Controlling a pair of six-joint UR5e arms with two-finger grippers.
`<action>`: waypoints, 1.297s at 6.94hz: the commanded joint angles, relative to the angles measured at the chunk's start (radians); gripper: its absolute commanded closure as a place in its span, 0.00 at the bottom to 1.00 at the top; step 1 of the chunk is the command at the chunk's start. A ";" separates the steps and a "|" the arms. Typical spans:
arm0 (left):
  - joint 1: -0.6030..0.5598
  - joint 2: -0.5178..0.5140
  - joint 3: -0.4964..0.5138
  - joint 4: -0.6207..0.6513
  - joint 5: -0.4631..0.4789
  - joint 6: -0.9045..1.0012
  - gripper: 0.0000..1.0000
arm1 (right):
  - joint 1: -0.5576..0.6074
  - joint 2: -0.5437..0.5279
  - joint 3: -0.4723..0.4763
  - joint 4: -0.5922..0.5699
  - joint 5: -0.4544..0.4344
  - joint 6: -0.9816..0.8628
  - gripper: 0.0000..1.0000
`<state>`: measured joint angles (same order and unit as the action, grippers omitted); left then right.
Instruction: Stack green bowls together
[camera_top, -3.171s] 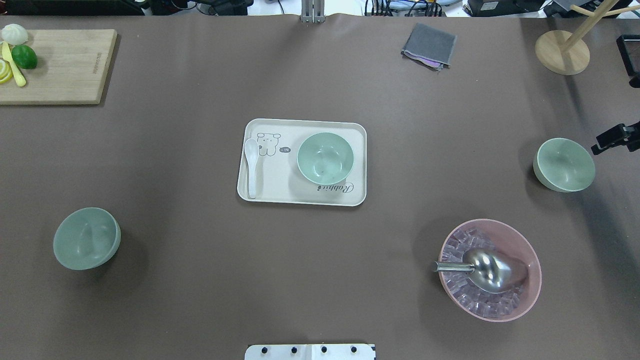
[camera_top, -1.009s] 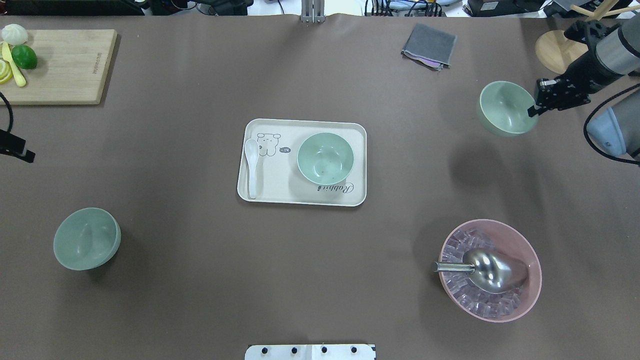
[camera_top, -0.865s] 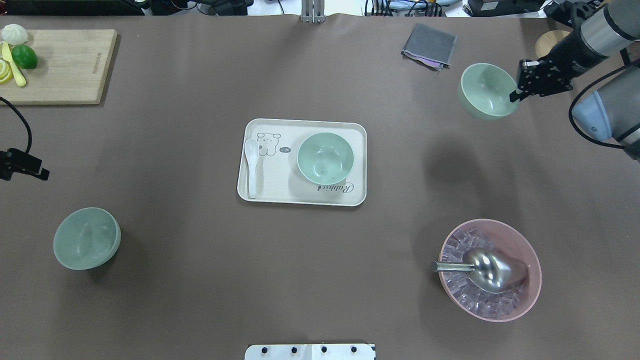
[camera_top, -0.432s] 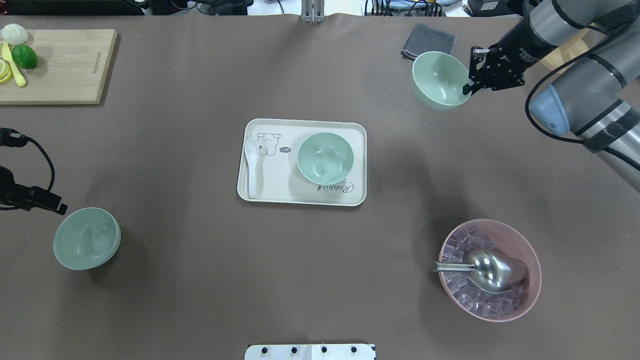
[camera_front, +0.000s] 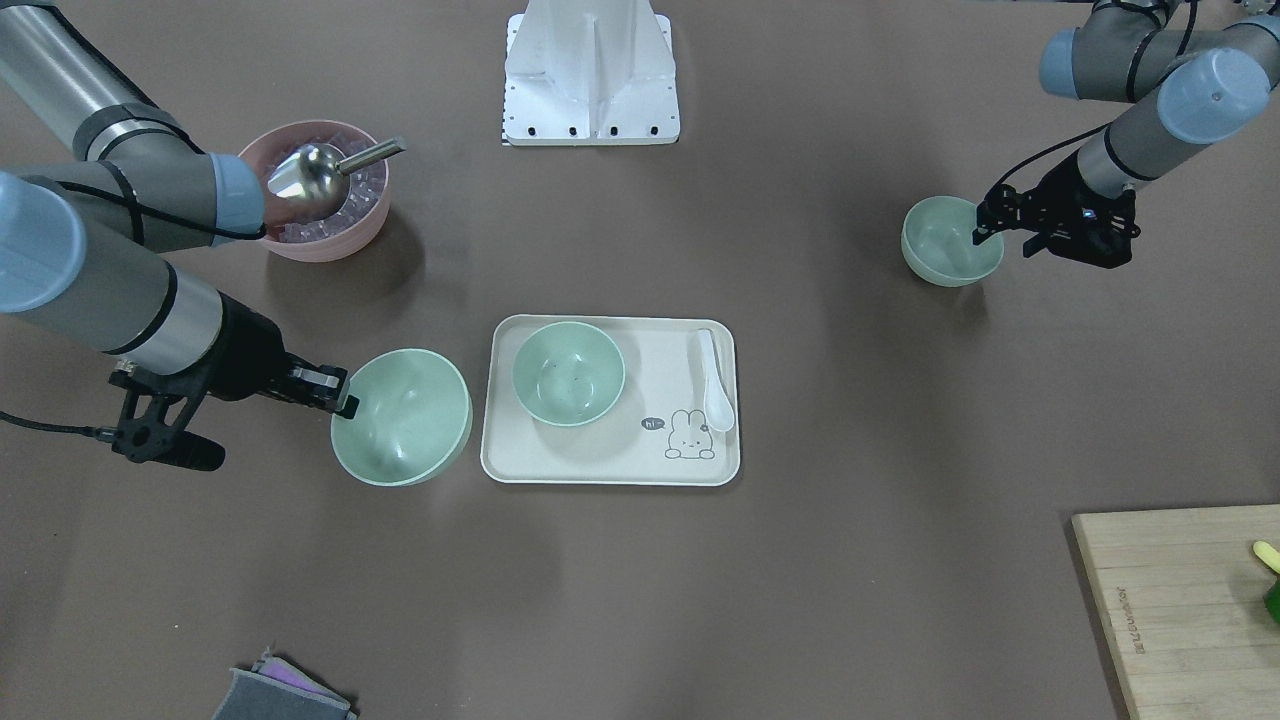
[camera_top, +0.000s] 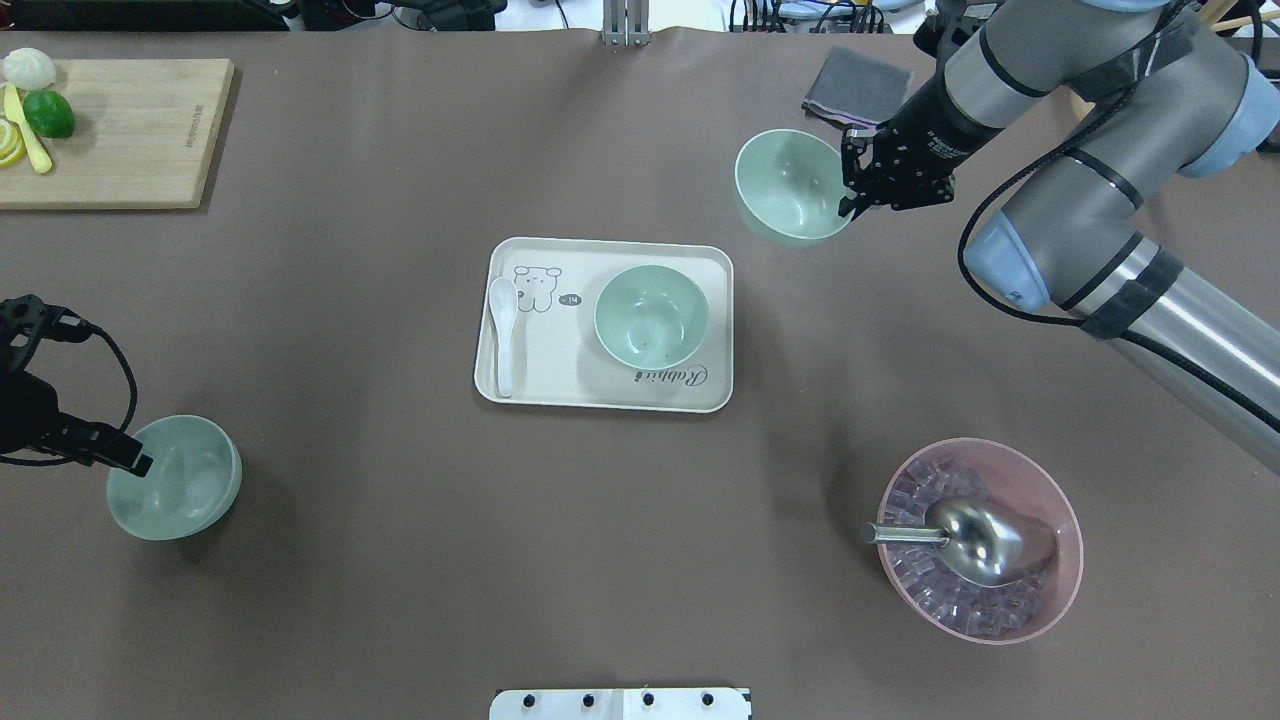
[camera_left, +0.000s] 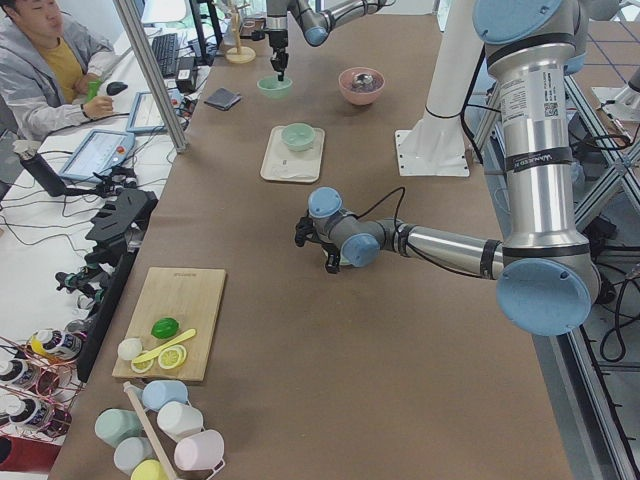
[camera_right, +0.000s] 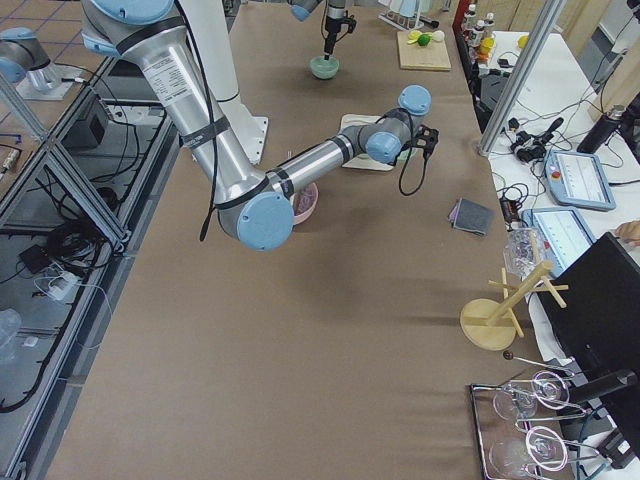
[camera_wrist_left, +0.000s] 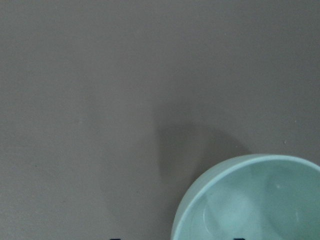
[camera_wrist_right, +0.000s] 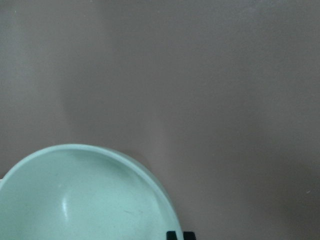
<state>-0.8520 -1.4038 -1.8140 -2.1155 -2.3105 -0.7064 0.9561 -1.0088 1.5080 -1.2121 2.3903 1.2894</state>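
A: Right gripper (camera_top: 848, 203): pinched on the rim of the carried green bowl (camera_top: 788, 185), grip at that bowl's 3 o'clock in the overhead view; looks lifted off the table (camera_top: 400, 560); between 1 and 2 o'clock of the tray bowl (camera_top: 651, 316), near but no overlap.

B: Step in hand?

A: By judgement, transport of the first bowl toward the tray bowl; nesting not yet done. Next: travel toward 7–8 o'clock until rims concentric, then straight down and release; risk with an off-centre drop: rim on rim, tipped stack.

B: Other side?

A: Left gripper (camera_top: 133, 462): at the 9 o'clock rim of the third green bowl (camera_top: 185, 480), itself on the table at 8 o'clock of the tray (camera_top: 603, 403); seemingly spread across the wall, one tip inside and one outside, per wrist view. Probably close and lift next.

B: Orientation, long axis?

A: All three mouth-up; round, so no long axis in plan; symmetry axis near vertical; slight tilt on the carried one possible, hard to tell. Spoon (camera_top: 503, 335) at 9 o'clock of the tray bowl, apart from it.
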 joint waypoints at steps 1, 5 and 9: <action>0.007 0.000 0.002 -0.003 -0.003 -0.002 1.00 | -0.065 0.041 0.000 0.003 -0.070 0.074 1.00; 0.007 -0.062 0.016 0.006 -0.050 -0.010 1.00 | -0.186 0.091 -0.003 -0.001 -0.210 0.160 1.00; 0.001 -0.229 0.015 0.018 -0.148 -0.215 1.00 | -0.243 0.118 -0.003 -0.004 -0.214 0.214 1.00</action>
<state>-0.8505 -1.5750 -1.8015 -2.1041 -2.4537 -0.8448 0.7280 -0.8907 1.5041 -1.2166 2.1773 1.5002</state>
